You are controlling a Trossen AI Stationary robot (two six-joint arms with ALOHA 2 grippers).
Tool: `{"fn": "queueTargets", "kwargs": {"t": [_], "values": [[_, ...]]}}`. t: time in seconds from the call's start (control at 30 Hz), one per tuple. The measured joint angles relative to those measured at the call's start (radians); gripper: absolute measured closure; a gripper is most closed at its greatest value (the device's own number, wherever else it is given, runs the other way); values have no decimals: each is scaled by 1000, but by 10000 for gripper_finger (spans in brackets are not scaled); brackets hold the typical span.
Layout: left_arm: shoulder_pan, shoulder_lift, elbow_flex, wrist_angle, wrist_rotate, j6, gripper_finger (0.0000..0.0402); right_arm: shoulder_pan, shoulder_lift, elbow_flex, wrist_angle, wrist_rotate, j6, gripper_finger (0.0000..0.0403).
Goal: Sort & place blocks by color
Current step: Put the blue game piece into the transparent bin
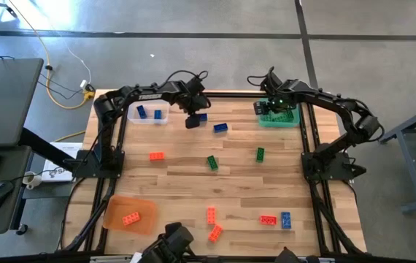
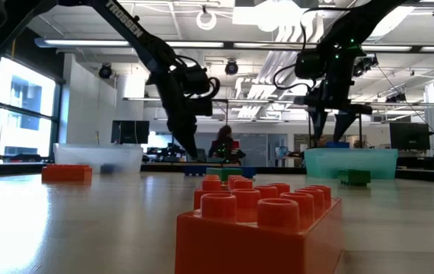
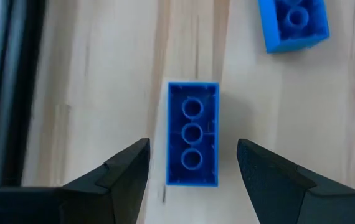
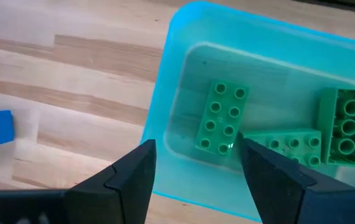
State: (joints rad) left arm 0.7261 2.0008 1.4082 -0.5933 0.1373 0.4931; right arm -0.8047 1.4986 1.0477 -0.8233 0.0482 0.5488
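My left gripper (image 3: 193,146) is open, hanging over the far middle of the table (image 1: 193,120). Its fingers stand on either side of a blue block (image 3: 192,134) that lies hollow side up on the wood, without touching it. A second blue block (image 3: 293,22) lies just beyond (image 1: 220,128). My right gripper (image 4: 195,149) is open and empty above the green tray (image 4: 165,124), at the table's far right (image 1: 276,109). Three green blocks (image 4: 222,118) lie in that tray. More orange, green and blue blocks are scattered over the table.
A clear tray (image 1: 148,112) at far left holds two blue blocks. An orange tray (image 1: 129,213) at near left holds one orange block. Loose blocks: orange (image 1: 156,155), green (image 1: 212,162), green (image 1: 260,153), orange (image 1: 211,214), orange, orange (image 1: 268,219), blue (image 1: 286,219). A large orange block (image 2: 259,228) fills the low view's foreground.
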Motion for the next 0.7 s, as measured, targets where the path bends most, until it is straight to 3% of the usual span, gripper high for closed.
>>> {"fn": "queueTargets", "kwargs": {"t": [0.7], "values": [[0,83,0,33,-23,-61,174,0,0,0,41,-30,-34,183]]}}
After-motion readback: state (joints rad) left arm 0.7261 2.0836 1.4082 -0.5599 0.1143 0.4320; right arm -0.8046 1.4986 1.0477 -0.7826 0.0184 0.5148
